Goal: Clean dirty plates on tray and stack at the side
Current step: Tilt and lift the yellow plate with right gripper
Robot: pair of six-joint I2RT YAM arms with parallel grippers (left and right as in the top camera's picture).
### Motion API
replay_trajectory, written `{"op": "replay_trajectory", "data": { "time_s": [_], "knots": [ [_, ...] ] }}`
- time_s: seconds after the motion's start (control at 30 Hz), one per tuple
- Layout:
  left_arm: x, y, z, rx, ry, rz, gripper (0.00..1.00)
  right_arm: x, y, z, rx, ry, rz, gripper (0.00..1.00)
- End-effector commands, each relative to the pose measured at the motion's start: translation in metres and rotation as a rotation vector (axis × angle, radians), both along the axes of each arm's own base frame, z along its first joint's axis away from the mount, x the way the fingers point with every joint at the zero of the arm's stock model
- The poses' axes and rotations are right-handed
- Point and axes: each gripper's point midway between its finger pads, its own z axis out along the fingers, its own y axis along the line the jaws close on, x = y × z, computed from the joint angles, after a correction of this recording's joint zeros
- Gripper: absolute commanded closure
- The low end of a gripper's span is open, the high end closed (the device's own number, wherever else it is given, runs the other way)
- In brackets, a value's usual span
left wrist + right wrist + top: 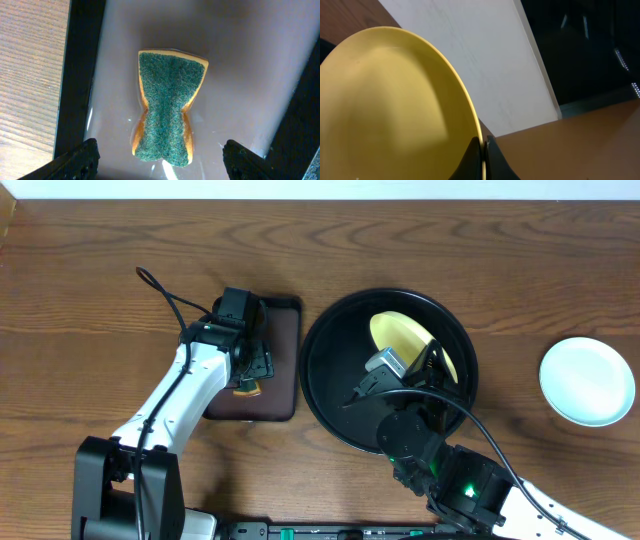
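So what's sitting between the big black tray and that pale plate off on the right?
Nothing. In the overhead view, only bare wooden tabletop separates the black tray from the pale plate.

Plates counted: two, namely one yellow plate (405, 335) and one pale blue plate (588, 381). Trays: two, namely one round black tray (335, 380) and one rectangular brown tray (285, 360). Sponges: one sponge (167, 107), green-faced. Robot arms: two, namely left arm (170, 395) and right arm (440, 455). Tables: one table (100, 240).
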Motion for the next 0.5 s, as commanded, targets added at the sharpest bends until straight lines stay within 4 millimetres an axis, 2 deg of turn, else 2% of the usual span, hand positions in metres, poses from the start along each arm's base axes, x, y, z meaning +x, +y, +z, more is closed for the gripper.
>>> {"op": "replay_trajectory", "data": {
  "time_s": [0.0,0.47],
  "knots": [
    [-0.0015,0.0020,-0.0001,0.006,0.003,-0.008,0.20,-0.0031,-0.0015,0.0052,0.004,-0.014,-0.007,0.99],
    [-0.0015,0.0020,-0.0001,0.006,0.003,-0.008,0.20,-0.0034,-0.0040,0.0060,0.017,-0.022,-0.024,0.99]
  ]
}}
